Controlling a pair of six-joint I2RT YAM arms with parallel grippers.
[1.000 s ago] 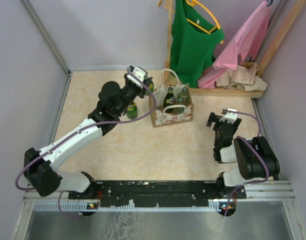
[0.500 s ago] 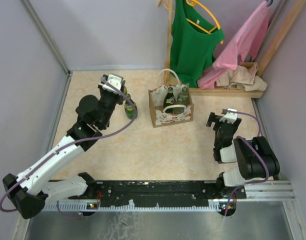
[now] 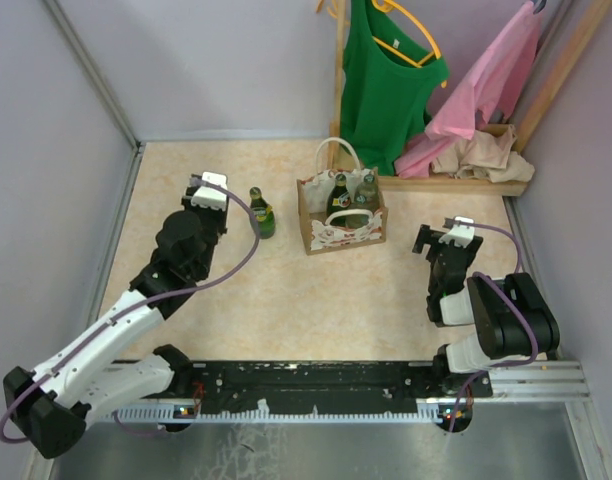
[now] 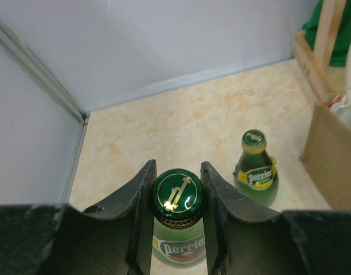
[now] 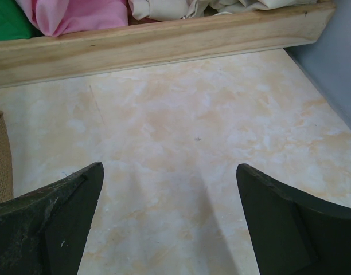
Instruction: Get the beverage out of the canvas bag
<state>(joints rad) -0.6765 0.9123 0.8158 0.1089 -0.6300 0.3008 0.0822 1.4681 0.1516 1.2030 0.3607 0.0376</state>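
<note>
The canvas bag (image 3: 342,226) is a tan tote with white handles and stands at the back middle of the table. Green bottles (image 3: 339,194) stand upright inside it. Its brown side shows at the right edge of the left wrist view (image 4: 335,156). My left gripper (image 3: 205,194) is to the left of the bag. In its wrist view the gripper (image 4: 176,184) is shut on the cap of a green Perrier bottle (image 4: 176,196). A second Perrier bottle (image 3: 261,212) stands on the table between gripper and bag, and also shows in the left wrist view (image 4: 256,169). My right gripper (image 3: 443,241) is open and empty (image 5: 170,172).
A wooden rack base (image 5: 164,40) with pink cloth (image 3: 486,90) and a green top (image 3: 386,80) runs along the back right. Pale walls (image 4: 164,40) close the back and the left side. A black rail (image 3: 316,378) lines the near edge.
My left arm has swung left and slightly toward the front from beside the bag, carrying the gripped bottle past the standing bottle. The right arm has not moved.
</note>
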